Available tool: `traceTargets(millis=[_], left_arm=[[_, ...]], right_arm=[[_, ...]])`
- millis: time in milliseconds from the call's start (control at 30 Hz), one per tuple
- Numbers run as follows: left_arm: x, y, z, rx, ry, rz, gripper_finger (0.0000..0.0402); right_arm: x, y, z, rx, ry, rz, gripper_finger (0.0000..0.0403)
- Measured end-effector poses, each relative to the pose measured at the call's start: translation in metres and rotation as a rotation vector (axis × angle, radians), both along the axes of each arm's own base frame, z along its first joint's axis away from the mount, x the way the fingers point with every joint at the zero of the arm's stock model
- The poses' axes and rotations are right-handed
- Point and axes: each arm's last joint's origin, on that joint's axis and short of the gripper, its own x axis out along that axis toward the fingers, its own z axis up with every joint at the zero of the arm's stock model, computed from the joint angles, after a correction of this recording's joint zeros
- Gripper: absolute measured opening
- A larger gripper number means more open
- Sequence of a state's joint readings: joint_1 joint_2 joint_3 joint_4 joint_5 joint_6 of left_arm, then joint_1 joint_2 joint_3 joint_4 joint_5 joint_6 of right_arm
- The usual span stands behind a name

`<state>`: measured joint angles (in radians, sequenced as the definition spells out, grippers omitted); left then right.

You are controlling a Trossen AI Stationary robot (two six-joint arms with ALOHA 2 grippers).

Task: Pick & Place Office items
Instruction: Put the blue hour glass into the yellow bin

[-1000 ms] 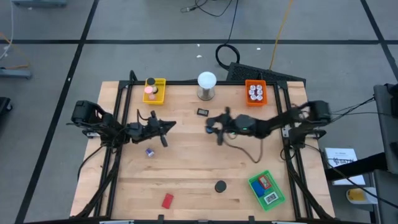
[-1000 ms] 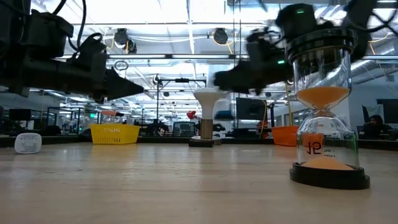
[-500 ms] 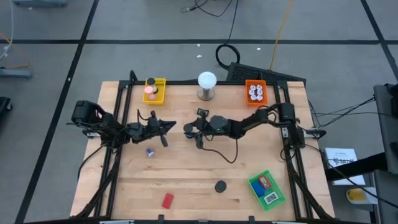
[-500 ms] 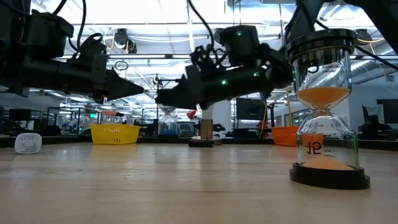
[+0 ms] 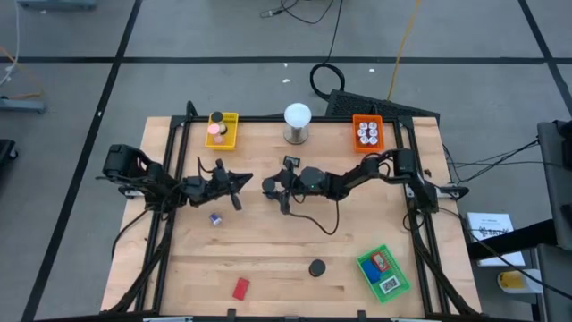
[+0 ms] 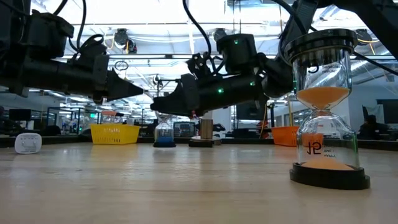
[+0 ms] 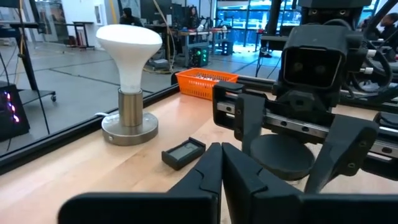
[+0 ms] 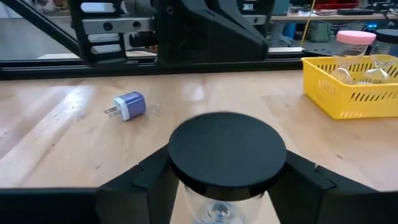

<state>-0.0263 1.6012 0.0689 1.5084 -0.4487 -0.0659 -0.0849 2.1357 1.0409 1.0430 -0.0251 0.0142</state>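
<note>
My right gripper (image 5: 271, 186) reaches across the table's middle and is opening around a small hourglass with blue sand (image 6: 163, 132). Its tips end just short of my left gripper (image 5: 243, 179), which is shut and hovers level above the wood, holding nothing. A blue plug-like bit (image 5: 214, 218) lies on its side near the left gripper. A small black flat device (image 5: 290, 161) lies behind the right gripper. A red block (image 5: 240, 288) and a black round piece (image 5: 316, 267) sit toward the near edge. My right gripper is letting go of the hourglass's round black top cap (image 8: 227, 149) between its two fingers (image 8: 149, 177), one on each side. The fingers come nearly level from the table's right. The hourglass is upright below them; whether its base (image 6: 164, 144) rests on the table, I cannot tell.
At the far edge stand a yellow tray (image 5: 222, 130) with a pink-topped piece, a white bulb on a metal base (image 5: 297, 121) and an orange tray (image 5: 367, 132). A green tray (image 5: 383, 271) lies near right. A big orange-sand hourglass (image 6: 323, 106) stands close to the low camera.
My right gripper has swept toward the table's left edge, carrying the small hourglass with it, and has come lower. It has ended up close in front of the left gripper, moving fast at first and only slightly in the last half second.
</note>
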Motion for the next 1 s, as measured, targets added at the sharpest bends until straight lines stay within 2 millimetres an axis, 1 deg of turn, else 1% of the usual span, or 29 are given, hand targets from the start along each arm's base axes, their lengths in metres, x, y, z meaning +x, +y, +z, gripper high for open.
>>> traceTargets(millis=[133,233,300,467,600,667,733,833,900,1000], left_arm=[[0.0,0.0,0.0,-0.019,-0.006,-0.003,0.0004],[0.0,0.0,0.0,-0.024,-0.009,-0.003,0.0015],[0.0,0.0,0.0,-0.029,-0.012,-0.003,0.0021],[0.0,0.0,0.0,-0.044,-0.023,-0.003,0.0013],[0.0,0.0,0.002,-0.051,-0.039,-0.004,0.0004],[0.0,0.0,0.003,-0.069,-0.052,-0.004,0.0006],[-0.001,0.0,0.006,-0.073,-0.071,-0.005,0.0006],[-0.001,-0.001,0.009,-0.07,-0.084,-0.032,0.0003],[-0.002,-0.002,0.017,-0.074,-0.127,-0.062,0.0008],[-0.002,-0.002,0.025,-0.098,-0.157,-0.072,0.0029]], right_arm=[[0.0,0.0,0.0,0.011,0.002,-0.003,0.0244],[0.0,0.0,0.001,0.028,0.006,-0.005,0.0266],[-0.001,0.001,0.006,0.029,0.008,-0.005,0.0278],[-0.004,0.002,0.028,0.021,0.009,-0.023,0.0299],[-0.012,0.008,0.063,-0.03,0.007,-0.011,0.0303],[-0.02,0.012,0.081,-0.081,0.051,-0.032,0.0296],[-0.031,0.018,0.099,-0.146,0.118,-0.068,0.028],[-0.055,0.024,0.117,-0.196,0.203,-0.107,0.024],[-0.074,0.026,0.121,-0.187,0.233,-0.133,0.0202],[-0.105,0.027,0.116,-0.139,0.245,-0.152,0.0135]])
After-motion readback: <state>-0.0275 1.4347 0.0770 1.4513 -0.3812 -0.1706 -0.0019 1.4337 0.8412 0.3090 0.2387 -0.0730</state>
